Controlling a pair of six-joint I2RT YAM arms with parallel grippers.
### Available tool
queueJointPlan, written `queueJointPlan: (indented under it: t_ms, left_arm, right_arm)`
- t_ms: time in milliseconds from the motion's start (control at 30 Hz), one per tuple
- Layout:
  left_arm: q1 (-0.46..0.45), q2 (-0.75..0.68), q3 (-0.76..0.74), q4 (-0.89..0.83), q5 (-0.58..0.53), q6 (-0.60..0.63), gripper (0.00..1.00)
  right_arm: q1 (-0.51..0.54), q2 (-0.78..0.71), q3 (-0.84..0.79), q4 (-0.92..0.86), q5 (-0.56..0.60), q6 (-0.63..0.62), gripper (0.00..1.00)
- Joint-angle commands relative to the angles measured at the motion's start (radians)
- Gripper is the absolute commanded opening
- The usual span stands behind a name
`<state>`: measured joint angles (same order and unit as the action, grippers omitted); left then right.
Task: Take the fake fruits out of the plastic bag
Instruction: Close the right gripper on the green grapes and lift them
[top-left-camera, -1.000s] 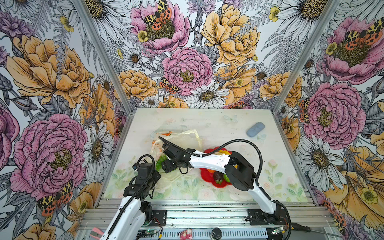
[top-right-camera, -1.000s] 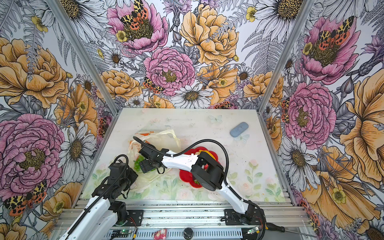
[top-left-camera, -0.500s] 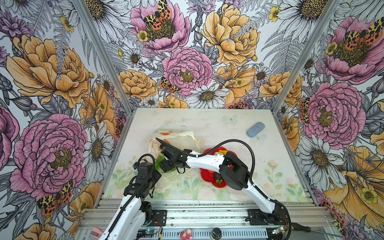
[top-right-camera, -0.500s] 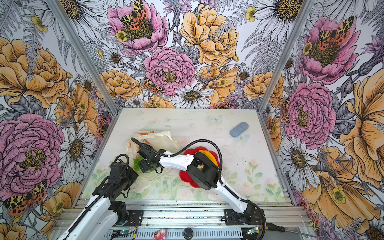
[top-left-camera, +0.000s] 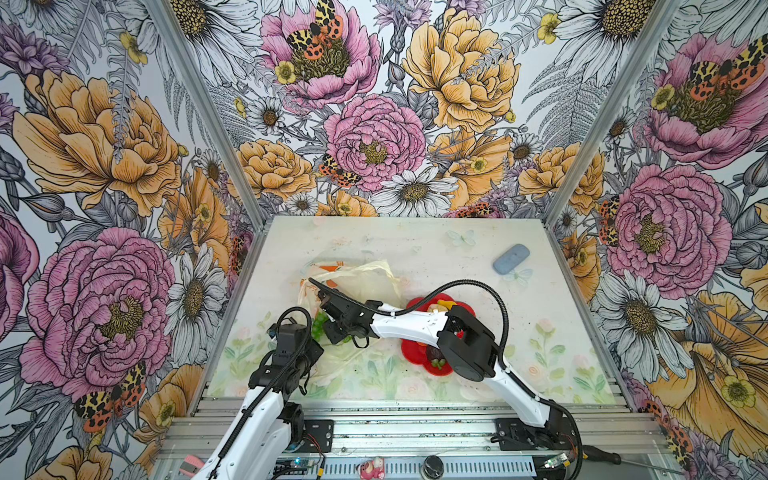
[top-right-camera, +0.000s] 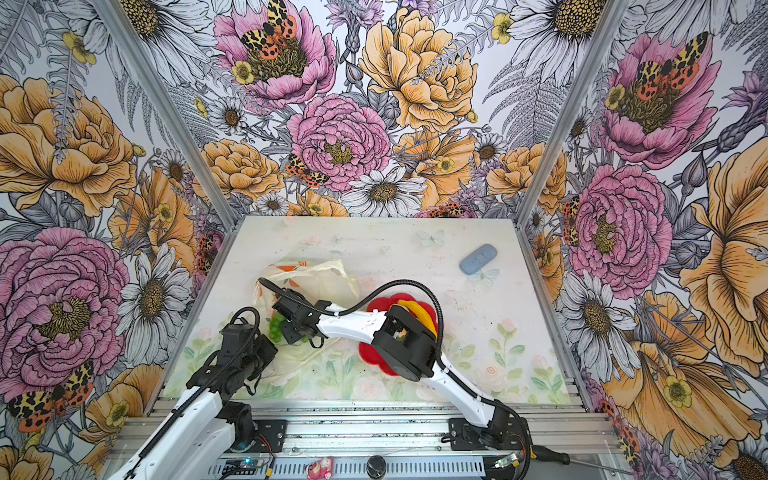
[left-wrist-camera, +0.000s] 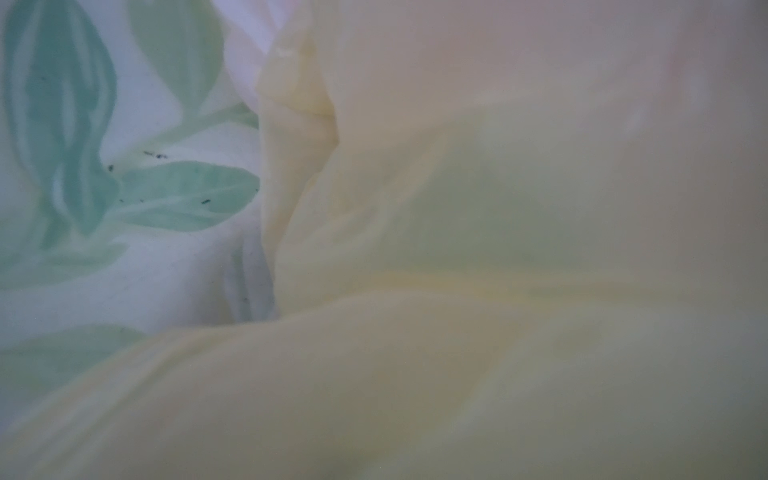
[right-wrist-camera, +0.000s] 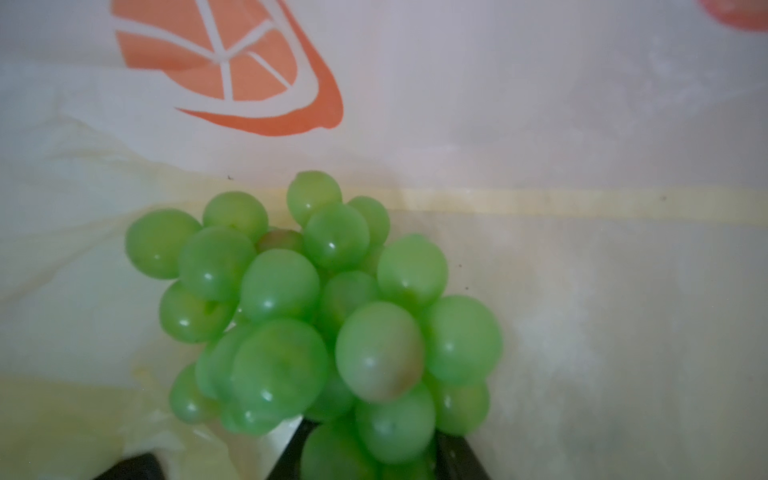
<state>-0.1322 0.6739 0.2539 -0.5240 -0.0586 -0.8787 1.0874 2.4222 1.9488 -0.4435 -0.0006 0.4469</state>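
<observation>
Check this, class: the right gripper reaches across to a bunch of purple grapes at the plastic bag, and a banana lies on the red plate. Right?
Not quite. The grape bunch is green, not purple, as the right wrist view shows. Otherwise yes: the right gripper reaches across to it at the plastic bag, and a banana lies on the red plate.

Red flower-shaped plastic plate (top-left-camera: 412, 354) (top-right-camera: 369, 353) mid-front on pale floral-print worktop (top-left-camera: 415, 245) (top-right-camera: 386, 245). Blue-grey rounded oblong obj (top-left-camera: 511, 258) (top-right-camera: 478, 258) far right, well apart from plate. Black-handled screwdriver (top-left-camera: 601, 457) (top-right-camera: 549, 455) on front rail, right end.
</observation>
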Motion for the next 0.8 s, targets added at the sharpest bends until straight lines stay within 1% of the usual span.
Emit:
queueJointPlan:
  t_ms: [0, 167, 500, 767]
  left_arm:
    - [0.011, -0.012, 0.014, 0.024, 0.016, 0.026, 0.00]
    - [0.013, -0.007, 0.015, 0.024, 0.010, 0.024, 0.00]
    - [0.013, -0.003, 0.020, 0.024, 0.002, 0.020, 0.00]
    - [0.012, 0.002, 0.029, 0.026, -0.013, 0.023, 0.00]
  right_arm:
    - [0.008, -0.045, -0.031, -0.044, 0.020, -0.005, 0.31]
    - [0.011, -0.092, -0.048, -0.043, 0.032, -0.005, 0.26]
    - [0.010, -0.136, -0.067, -0.043, 0.041, -0.005, 0.22]
    - [0.009, -0.219, -0.096, -0.047, 0.054, -0.001, 0.21]
